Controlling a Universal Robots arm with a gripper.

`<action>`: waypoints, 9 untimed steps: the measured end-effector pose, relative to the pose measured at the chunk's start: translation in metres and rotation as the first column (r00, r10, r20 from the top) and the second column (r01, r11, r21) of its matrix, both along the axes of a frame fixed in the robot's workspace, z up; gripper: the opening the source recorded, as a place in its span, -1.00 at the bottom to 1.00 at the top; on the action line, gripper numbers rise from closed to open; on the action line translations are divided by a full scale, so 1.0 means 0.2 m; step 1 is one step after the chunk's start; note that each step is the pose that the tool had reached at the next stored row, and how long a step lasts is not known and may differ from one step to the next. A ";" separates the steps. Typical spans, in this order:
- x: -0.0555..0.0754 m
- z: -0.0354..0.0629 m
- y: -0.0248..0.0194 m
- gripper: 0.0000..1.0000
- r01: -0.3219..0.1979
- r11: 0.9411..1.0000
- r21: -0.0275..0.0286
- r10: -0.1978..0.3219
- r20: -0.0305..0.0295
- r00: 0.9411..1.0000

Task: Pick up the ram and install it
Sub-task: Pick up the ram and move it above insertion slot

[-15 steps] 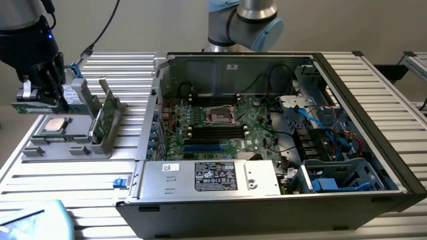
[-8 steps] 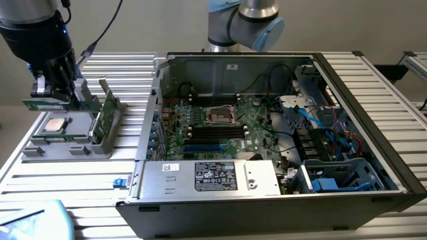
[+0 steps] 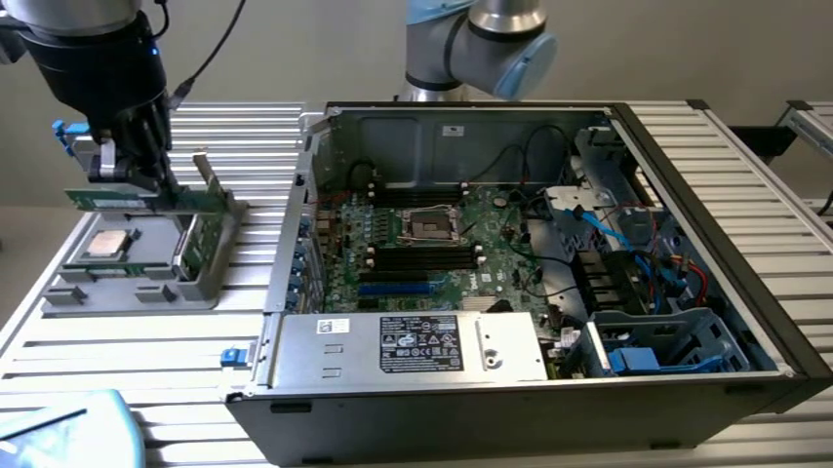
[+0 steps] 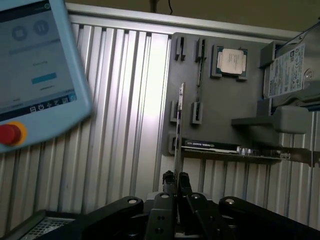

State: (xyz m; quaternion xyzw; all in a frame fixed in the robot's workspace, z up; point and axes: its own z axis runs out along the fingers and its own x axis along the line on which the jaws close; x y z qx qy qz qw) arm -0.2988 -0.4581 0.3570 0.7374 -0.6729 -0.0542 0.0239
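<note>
Ram [image 4: 180,125] pinched in my jaws, above the parts tray [image 4: 225,100]

My gripper [image 4: 176,175] is nearly closed, clamping the ram edge-on over the grey tray near the bench's edge on the exterior view's left. I cannot tell whether it is clear of its holder. On so thin a hold it could pivot in my grip, or snag the upright card [image 4: 220,146] beside it.

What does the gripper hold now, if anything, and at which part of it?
The gripper holds the ram, pinched across its flat faces at the upper edge, over the tray.
</note>
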 end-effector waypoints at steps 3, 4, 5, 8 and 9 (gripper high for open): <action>0.04 0.012 0.000 -0.73 0.000 1.000 0.000 0.000 0.001 1.000; 0.06 0.016 0.000 -0.73 0.000 1.000 0.000 0.000 0.002 1.000; 0.07 0.020 0.000 -0.73 0.000 1.000 0.000 0.000 0.002 1.000; 0.12 0.032 0.000 -0.73 0.000 1.000 0.000 0.000 0.004 1.000; 0.13 0.037 0.000 -0.73 0.000 1.000 0.000 0.000 0.004 1.000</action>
